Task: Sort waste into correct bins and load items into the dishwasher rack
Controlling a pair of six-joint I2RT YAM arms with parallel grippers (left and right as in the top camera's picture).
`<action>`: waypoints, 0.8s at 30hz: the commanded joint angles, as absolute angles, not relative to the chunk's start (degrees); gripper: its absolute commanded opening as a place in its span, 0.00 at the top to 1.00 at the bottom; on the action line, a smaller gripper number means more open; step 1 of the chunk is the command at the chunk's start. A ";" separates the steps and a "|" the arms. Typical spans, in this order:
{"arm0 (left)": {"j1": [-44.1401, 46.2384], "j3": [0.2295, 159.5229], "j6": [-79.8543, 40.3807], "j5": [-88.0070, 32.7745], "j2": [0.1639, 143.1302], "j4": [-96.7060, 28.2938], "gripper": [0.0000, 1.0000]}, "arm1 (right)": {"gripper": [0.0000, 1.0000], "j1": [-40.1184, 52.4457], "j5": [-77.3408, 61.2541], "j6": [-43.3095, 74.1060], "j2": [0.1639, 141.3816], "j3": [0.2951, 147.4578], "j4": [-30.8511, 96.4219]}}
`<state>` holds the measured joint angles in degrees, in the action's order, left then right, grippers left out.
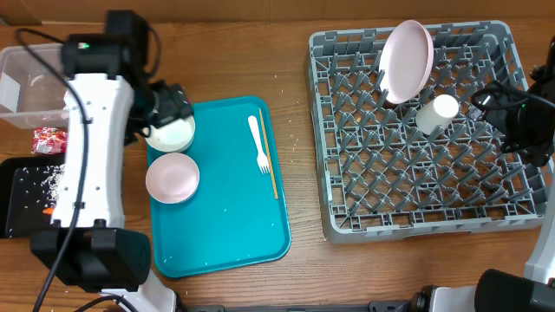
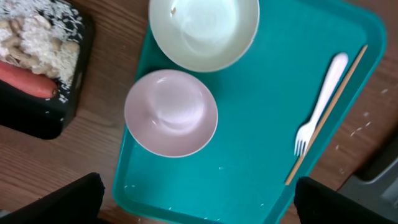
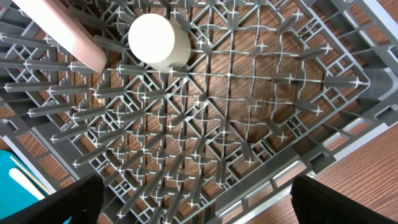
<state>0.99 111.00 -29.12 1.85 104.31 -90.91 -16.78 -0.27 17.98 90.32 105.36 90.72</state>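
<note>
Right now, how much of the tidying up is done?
Done: the pink plate and white cup sit in the rack, and the carrot and food scraps are in the black tray. In hand: nothing; the left gripper and right gripper are open. Left: the pink bowl, white bowl, fork and chopstick on the teal tray, and the red wrapper, seemingly beside the clear tub.

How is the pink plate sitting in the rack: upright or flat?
Upright, slightly tilted: pink plate stands on edge among pegs in the rack.

Grey grid-patterned rack [image 1: 416,186]; pale pink plate [image 1: 406,61]; white cup [image 1: 436,113]; teal tray [image 1: 227,217]; white fork [image 1: 258,144]; brown wood-grain tabletop [image 1: 295,273].
</note>
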 commanded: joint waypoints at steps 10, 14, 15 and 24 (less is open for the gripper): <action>5.67 100.12 -32.25 3.40 104.29 -89.52 0.00 | 0.00 -16.67 -0.75 18.04 89.86 105.32 90.48; 4.58 100.12 -33.23 3.14 104.29 -89.78 0.00 | 0.00 -16.69 -0.75 18.04 89.86 105.32 90.45; 4.51 100.07 -33.19 3.27 104.29 -89.82 0.00 | 0.00 -16.69 -0.75 18.04 89.86 105.32 90.48; 7.22 91.70 -31.05 3.18 104.29 -89.08 0.00 | 0.00 -16.69 -0.75 18.04 89.86 105.32 90.48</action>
<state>5.37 96.40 -31.53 2.85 104.36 -89.73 -16.78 -0.25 17.96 90.32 105.36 90.70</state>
